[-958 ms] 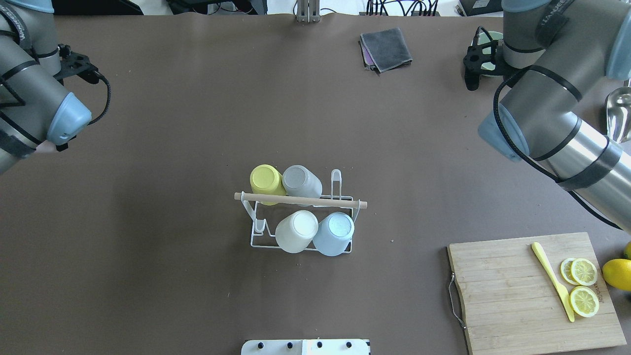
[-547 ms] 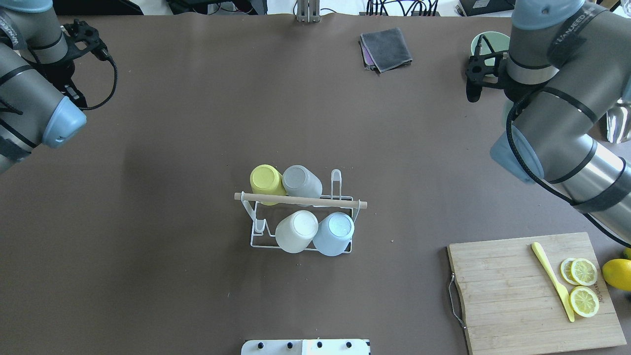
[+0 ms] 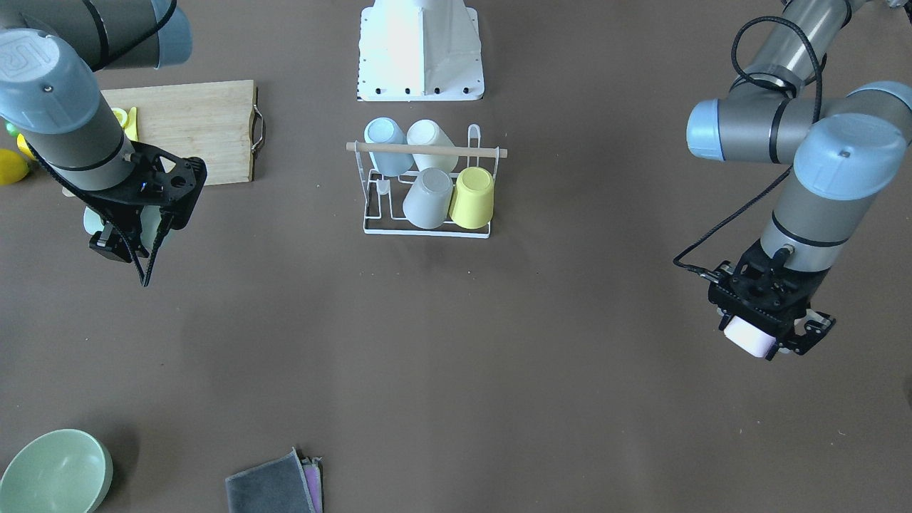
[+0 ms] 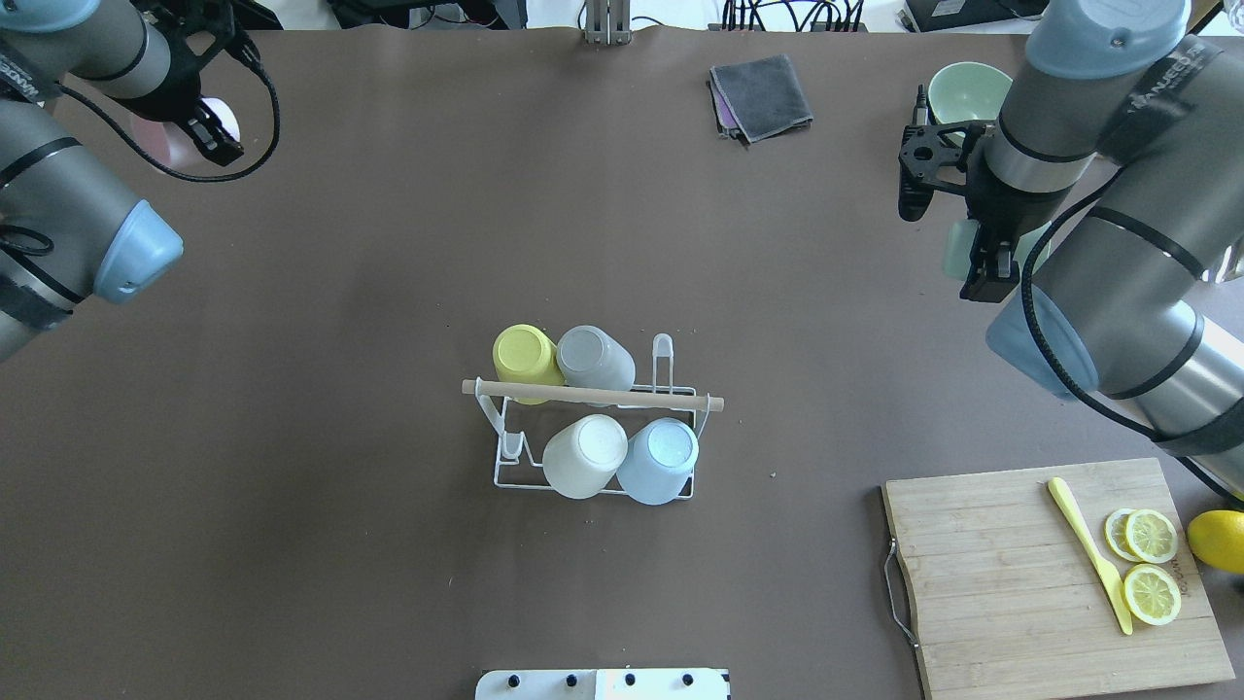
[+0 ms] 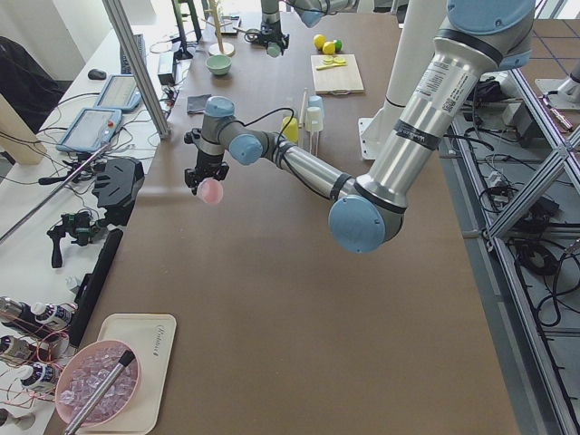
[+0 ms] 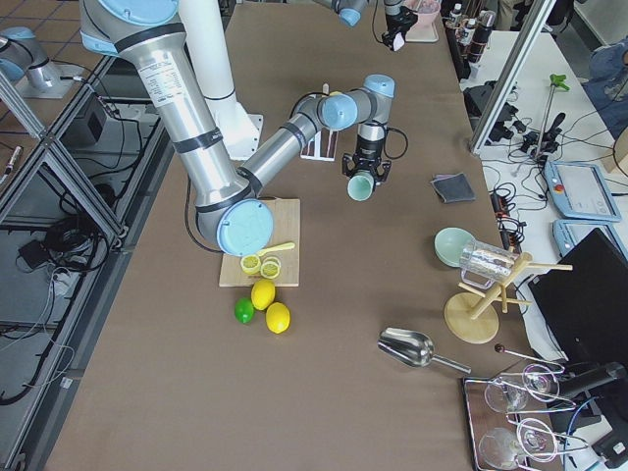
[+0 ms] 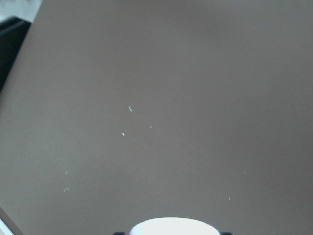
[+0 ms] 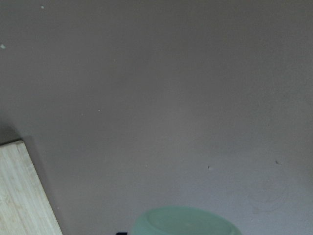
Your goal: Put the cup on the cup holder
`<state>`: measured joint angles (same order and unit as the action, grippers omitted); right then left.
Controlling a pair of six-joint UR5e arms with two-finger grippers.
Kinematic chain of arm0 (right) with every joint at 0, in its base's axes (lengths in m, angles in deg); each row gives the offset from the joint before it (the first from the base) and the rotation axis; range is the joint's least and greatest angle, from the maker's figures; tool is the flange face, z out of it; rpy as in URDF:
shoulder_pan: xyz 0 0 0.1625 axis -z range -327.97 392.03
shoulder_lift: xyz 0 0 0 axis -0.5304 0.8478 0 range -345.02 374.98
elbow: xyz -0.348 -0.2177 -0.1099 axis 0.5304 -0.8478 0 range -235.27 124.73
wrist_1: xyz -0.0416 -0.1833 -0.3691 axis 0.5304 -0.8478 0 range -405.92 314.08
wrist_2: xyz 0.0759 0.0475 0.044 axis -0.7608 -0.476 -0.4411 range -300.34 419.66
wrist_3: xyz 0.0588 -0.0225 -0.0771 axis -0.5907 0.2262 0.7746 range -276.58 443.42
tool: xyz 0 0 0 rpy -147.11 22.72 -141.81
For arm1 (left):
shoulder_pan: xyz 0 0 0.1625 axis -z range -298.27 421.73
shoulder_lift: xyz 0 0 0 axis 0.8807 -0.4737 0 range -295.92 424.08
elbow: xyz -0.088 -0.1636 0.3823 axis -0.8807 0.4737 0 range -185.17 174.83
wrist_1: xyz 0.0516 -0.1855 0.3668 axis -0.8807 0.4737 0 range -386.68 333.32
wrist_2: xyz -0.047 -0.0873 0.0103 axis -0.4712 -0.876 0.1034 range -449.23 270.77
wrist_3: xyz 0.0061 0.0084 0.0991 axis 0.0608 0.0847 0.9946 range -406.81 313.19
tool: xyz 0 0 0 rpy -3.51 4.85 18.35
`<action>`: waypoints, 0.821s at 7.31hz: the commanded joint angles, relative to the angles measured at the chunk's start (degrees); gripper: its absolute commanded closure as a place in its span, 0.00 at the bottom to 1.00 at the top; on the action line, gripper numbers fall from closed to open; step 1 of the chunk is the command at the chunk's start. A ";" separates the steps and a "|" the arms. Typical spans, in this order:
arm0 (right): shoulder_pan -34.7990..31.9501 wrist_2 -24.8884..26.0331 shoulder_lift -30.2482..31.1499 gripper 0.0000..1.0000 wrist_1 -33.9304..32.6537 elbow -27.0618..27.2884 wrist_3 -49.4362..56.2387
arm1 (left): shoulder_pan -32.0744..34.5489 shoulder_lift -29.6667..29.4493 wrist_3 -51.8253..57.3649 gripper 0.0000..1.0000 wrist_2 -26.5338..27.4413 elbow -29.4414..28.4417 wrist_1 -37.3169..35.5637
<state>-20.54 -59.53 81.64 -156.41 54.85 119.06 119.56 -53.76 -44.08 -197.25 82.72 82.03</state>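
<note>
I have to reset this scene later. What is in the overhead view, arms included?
Cup holder: one, white wire with wooden rod, table centre.
Cups on it: four, yellow, grey, cream, light blue, mouths down.
Bowl: one, pale green, far right.
Cloth: one, grey, far edge.
Cutting board: one, wood, near right.
Knife: one, yellow, on the board.
Lemon slices: three, yellow, on the board.
Lemon: one, yellow, right of the board.
Base plate: one, white, near edge.
Left arm: one, grey, left side, jaws shut on a pink cup.
Right arm: one, grey, right side, jaws shut on a green cup.
</note>
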 commanded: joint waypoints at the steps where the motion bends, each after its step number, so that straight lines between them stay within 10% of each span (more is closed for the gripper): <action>1: -0.34 -6.10 4.60 1.00 9.43 5.35 -5.29 | -4.90 1.81 -12.26 1.00 0.09 -0.01 20.75; 6: -0.34 -11.50 11.48 1.00 61.95 -0.14 -42.41 | -11.93 6.84 -29.89 1.00 0.09 0.17 61.03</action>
<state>-20.92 -70.87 92.83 -107.69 57.24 86.72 109.92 -47.46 -72.39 -197.18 83.19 134.37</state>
